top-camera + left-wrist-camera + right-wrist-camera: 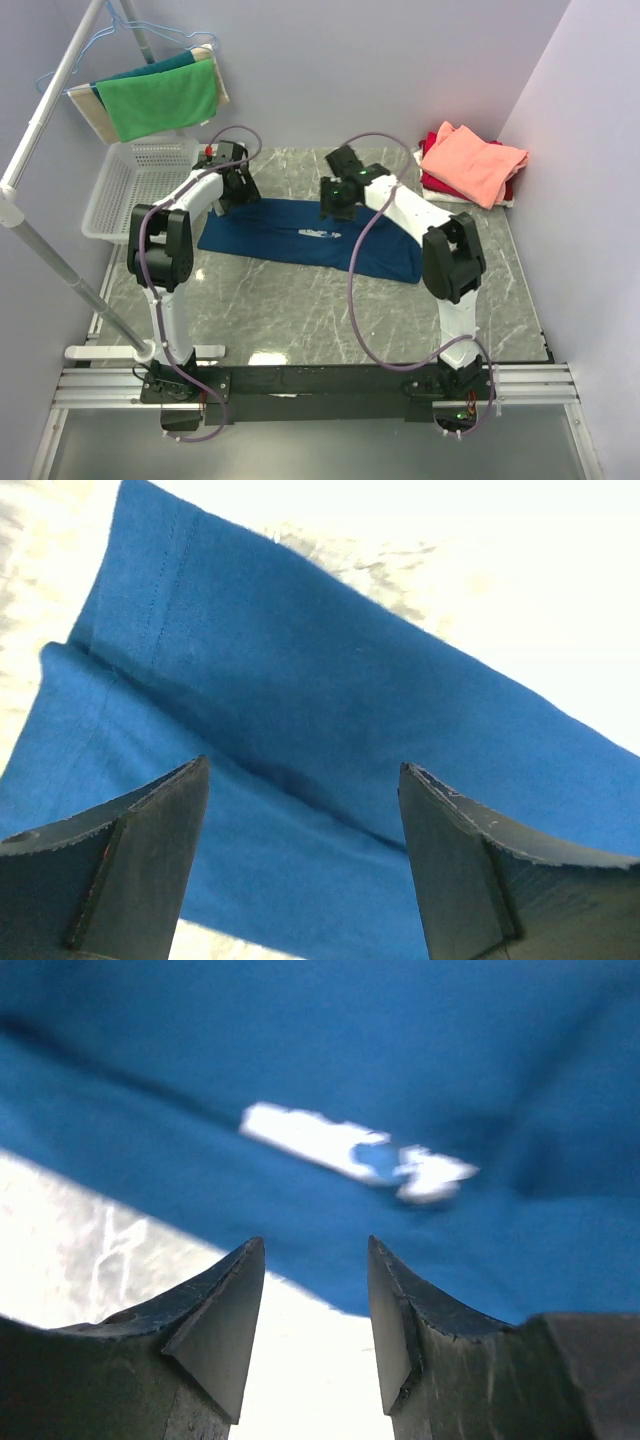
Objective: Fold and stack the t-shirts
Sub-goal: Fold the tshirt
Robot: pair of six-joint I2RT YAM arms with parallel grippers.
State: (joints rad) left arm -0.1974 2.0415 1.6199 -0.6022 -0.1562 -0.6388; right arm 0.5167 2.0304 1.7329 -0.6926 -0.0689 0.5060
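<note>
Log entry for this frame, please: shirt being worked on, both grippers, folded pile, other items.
shirt in work: navy t-shirt, a long strip mid-table, print up
left gripper: open, over the shirt's left end, empty
right gripper: open, near the print, empty
pile: pink t-shirt on red t-shirt, far right corner
other: white basket, green cloth, far left

Just ahead of the right end effector (315, 1250), the pale print (350, 1152) on the navy t-shirt (330, 1050) is blurred and its figure unreadable. Beyond the left end effector (303, 780), the shirt runs off the frame on both sides. Well to the right of the right end effector, the red t-shirt (436, 135) lies mostly hidden under the salmon-pink t-shirt (470, 160).
</note>
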